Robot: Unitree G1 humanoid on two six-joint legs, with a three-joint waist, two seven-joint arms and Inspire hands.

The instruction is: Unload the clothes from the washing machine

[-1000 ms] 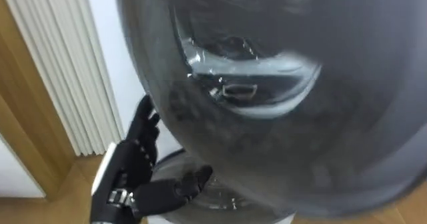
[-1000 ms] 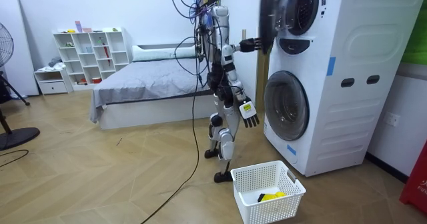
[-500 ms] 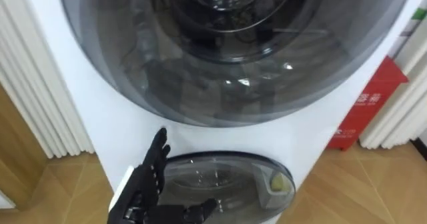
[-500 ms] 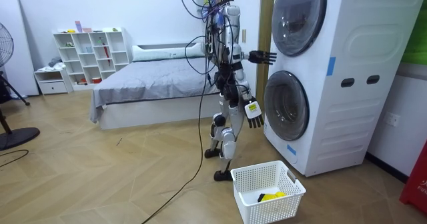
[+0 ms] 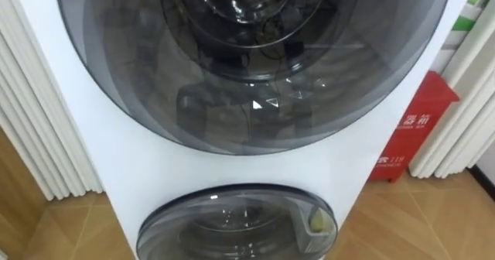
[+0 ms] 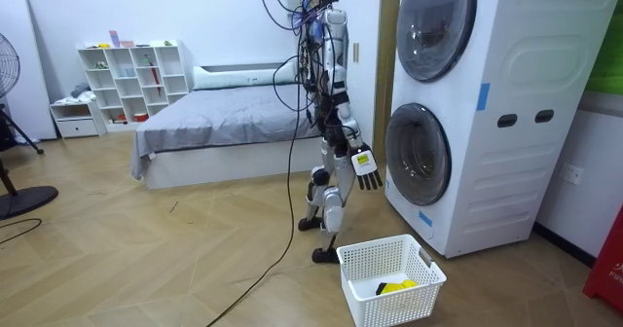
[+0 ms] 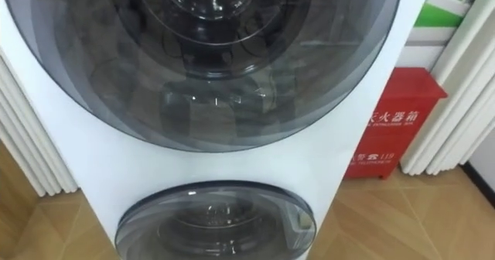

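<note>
1. The robot is seen standing before the stacked washing machine (image 6: 506, 171), with the upper door (image 5: 255, 66) and the lower door (image 5: 232, 225) both shut.
2. The right hand (image 6: 366, 167) is held low, its fingers relaxed and empty.
3. A yellow cloth (image 6: 394, 287) is seen in the white basket (image 6: 355, 269) on the floor.

The white washing machine (image 6: 506, 181) is a stacked pair of front-loading units standing at the room view's right. Its upper door (image 5: 247, 59), a large round pane of dark smoky glass, is shut flush against the front, and the lower door (image 5: 236, 225) beneath it is shut as well. A small yellow piece of clothing (image 6: 394, 287) lies in the white laundry basket (image 6: 375, 252) on the floor before the machine.
</note>
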